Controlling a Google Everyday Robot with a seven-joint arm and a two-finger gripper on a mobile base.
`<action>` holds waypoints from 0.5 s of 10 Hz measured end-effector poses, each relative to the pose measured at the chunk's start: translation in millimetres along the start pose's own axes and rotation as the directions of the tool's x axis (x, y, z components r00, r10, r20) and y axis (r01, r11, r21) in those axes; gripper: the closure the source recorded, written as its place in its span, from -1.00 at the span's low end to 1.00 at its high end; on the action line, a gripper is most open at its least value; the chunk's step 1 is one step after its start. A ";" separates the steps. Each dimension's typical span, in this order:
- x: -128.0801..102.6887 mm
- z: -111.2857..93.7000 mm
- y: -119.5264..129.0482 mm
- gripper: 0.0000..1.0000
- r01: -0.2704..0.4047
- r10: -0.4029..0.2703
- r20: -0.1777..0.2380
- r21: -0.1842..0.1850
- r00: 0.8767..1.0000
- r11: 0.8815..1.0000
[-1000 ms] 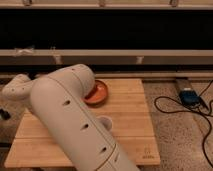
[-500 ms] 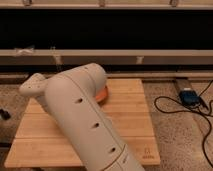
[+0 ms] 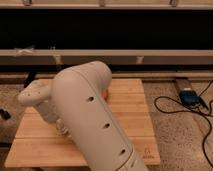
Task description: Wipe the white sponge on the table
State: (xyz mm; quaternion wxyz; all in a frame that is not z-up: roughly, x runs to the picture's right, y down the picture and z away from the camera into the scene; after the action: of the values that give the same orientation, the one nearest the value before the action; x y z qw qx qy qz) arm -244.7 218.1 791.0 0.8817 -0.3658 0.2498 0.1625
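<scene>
The table [image 3: 130, 117] is a light wooden plank top in the middle of the camera view. My big white arm [image 3: 87, 115] reaches across it from the lower right and hides much of its centre. The wrist [image 3: 35, 96] hangs over the table's left part, and the gripper [image 3: 61, 126] points down close to the boards there, partly hidden by the arm. The white sponge is hidden or out of view.
A sliver of an orange bowl [image 3: 106, 93] shows behind the arm's elbow. A blue device [image 3: 190, 96] with black cables [image 3: 175, 107] lies on the speckled floor to the right. A dark wall with a rail [image 3: 150, 56] runs behind the table.
The arm has swung to the right over the table and now covers nearly all of the orange bowl. The wrist has moved from the table's left edge inward and slightly lower.
</scene>
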 end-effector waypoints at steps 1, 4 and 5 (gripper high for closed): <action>-2.3 -4.5 11.0 1.00 0.022 -0.022 0.013 0.004 1.000 1.000; -27.6 -24.8 42.0 1.00 0.109 -0.111 0.049 0.027 0.993 0.994; -40.4 -31.5 52.6 1.00 0.145 -0.147 0.053 0.036 0.988 0.989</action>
State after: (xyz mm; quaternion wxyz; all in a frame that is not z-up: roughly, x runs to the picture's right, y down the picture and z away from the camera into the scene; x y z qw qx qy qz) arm -312.7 226.8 764.8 0.9036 -0.3642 0.2003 0.1038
